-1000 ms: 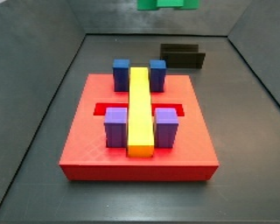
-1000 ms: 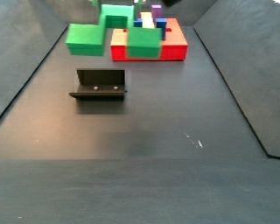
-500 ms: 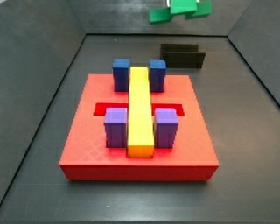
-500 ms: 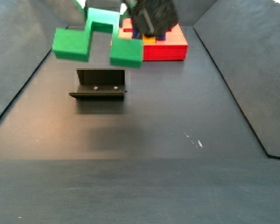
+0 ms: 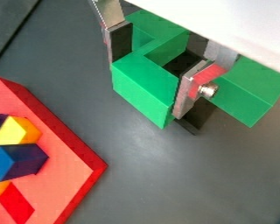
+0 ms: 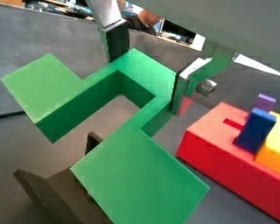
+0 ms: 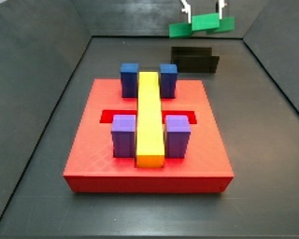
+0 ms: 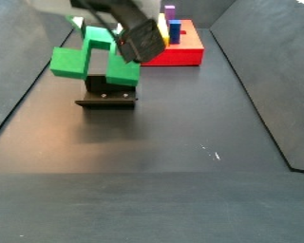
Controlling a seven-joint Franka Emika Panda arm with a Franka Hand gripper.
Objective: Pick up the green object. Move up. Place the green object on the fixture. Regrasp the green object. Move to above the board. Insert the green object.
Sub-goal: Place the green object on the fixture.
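Observation:
My gripper (image 5: 154, 74) is shut on the green object (image 5: 145, 86), its silver fingers (image 5: 191, 91) clamping the central block; both wrist views show this grip (image 6: 150, 74). In a side view the gripper (image 8: 136, 33) holds the green object (image 8: 91, 55) tilted, directly over the black fixture (image 8: 107, 95), with its lower arm close to the bracket; I cannot tell whether they touch. In a side view the green object (image 7: 205, 25) hangs above the fixture (image 7: 196, 60) at the far end. The red board (image 7: 100, 161) lies nearer.
The board carries a long yellow bar (image 7: 149, 117), two blue blocks (image 7: 130, 75) and two purple blocks (image 7: 123, 135). It also shows in a wrist view (image 5: 63, 157) and in a side view (image 8: 182, 55) behind the fixture. Sloping grey walls (image 7: 52, 84) bound the floor.
The gripper has come down with the green object towards the fixture and has turned it, so the piece now hangs tilted just over the bracket.

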